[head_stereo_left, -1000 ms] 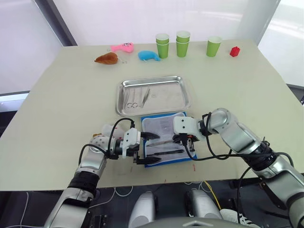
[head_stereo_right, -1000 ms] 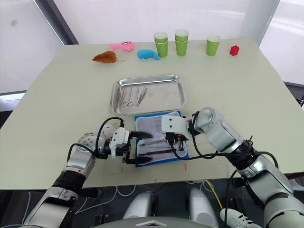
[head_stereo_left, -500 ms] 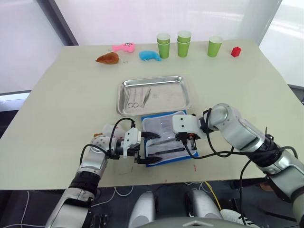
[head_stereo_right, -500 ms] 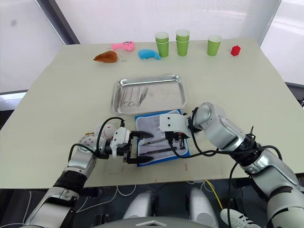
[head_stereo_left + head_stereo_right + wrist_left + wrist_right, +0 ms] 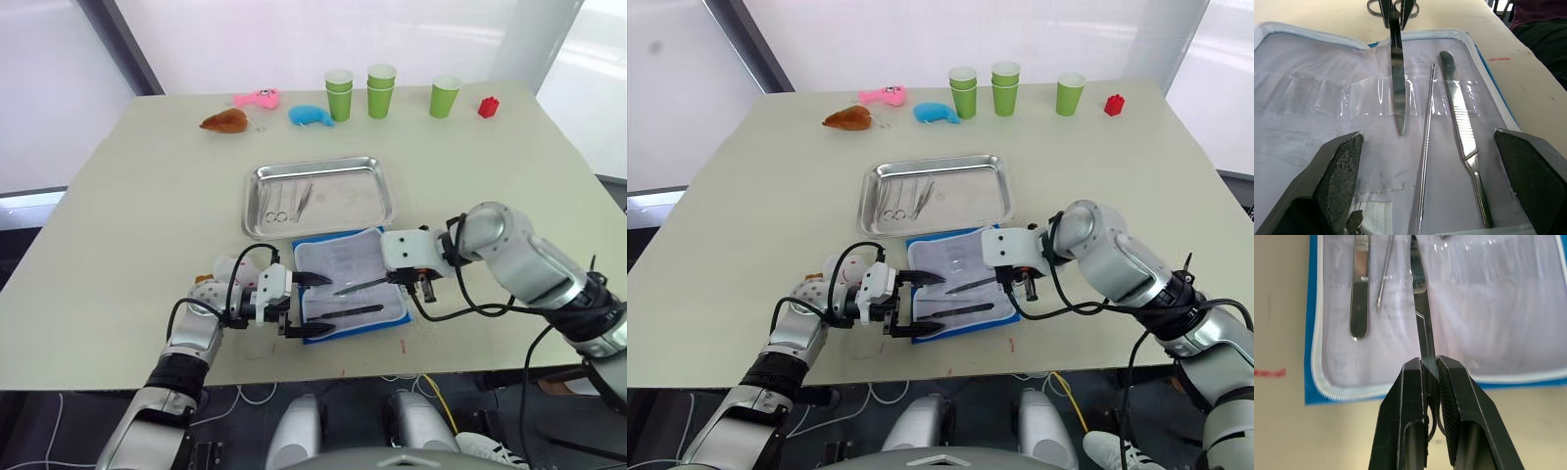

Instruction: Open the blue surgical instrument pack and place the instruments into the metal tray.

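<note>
The blue surgical instrument pack lies open near the table's front edge, pale lining up. My right gripper hovers over the pack's right edge, shut on ring-handled scissors that are lifted and point left across the lining. Two instruments lie in the pack: a flat handle and a thin probe. My left gripper is open at the pack's left edge, one finger on each side of those two tools. The metal tray sits just beyond the pack, with scissors and forceps in its left part.
Along the far edge stand green paper cups, a red block, a blue plush toy, a pink toy and a brown toy. Bare table lies left and right of the tray.
My right gripper has drawn back to the right with the scissors, pulling them out of the pack's sleeve and lifting them. The left gripper has stayed put.
</note>
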You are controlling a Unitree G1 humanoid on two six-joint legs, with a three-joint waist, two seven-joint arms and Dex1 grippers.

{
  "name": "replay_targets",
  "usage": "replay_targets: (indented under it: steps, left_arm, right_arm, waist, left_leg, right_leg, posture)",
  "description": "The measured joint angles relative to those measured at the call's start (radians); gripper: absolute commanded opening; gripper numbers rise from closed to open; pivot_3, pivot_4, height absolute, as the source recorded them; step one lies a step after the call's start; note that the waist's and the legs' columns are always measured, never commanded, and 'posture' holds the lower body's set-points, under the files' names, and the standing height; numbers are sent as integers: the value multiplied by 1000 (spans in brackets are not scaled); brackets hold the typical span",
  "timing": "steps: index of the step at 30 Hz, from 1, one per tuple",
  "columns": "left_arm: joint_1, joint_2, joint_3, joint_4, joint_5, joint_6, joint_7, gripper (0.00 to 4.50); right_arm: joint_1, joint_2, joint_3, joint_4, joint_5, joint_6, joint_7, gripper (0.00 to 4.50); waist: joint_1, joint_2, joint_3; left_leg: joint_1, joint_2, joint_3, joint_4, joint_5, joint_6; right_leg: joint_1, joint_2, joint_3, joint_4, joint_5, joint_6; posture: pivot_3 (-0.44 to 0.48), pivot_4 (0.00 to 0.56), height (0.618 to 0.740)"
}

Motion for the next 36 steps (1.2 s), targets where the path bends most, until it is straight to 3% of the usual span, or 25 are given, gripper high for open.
replay_targets:
  steps: [12, 19, 27, 36]
  left_arm:
    - [1, 0, 0, 6, 4, -4, 0, 4500]
    - [3, -1, 0, 13, 5, -12, 3, 4500]
    - [3, -7, 1, 22, 5, -20, 7, 4500]
    - [11, -12, 3, 17, 5, -18, 25, 4500]
  right_arm:
    - [35, -143, -131, -29, 81, -41, 76, 191]
    - [55, -126, -254, -17, 201, 40, 70, 191]
    - [3, 177, -346, 124, 283, 239, -194, 191]
    - [-98, 447, -434, 365, 286, 252, -476, 191]
  waist:
    - [-2, 2, -1]
    - [-4, 2, -1]
    - [-4, 7, -3]
    - [-5, 14, -8]
  left_leg:
    - [0, 0, 1, 0, 0, 0]
    - [1, 0, 1, 0, 0, 0]
    - [0, 0, 1, 0, 0, 0]
    - [1, 0, 1, 0, 0, 0]
  right_leg:
    - [0, 0, 0, 0, 0, 0]
    - [0, 0, 1, 0, 0, 0]
    - [0, 0, 2, 0, 0, 0]
    - [0, 0, 2, 1, 0, 0]
  posture:
    - [0, 150, 740]
    - [0, 150, 740]
    - [0, 150, 740]
    - [0, 150, 740]
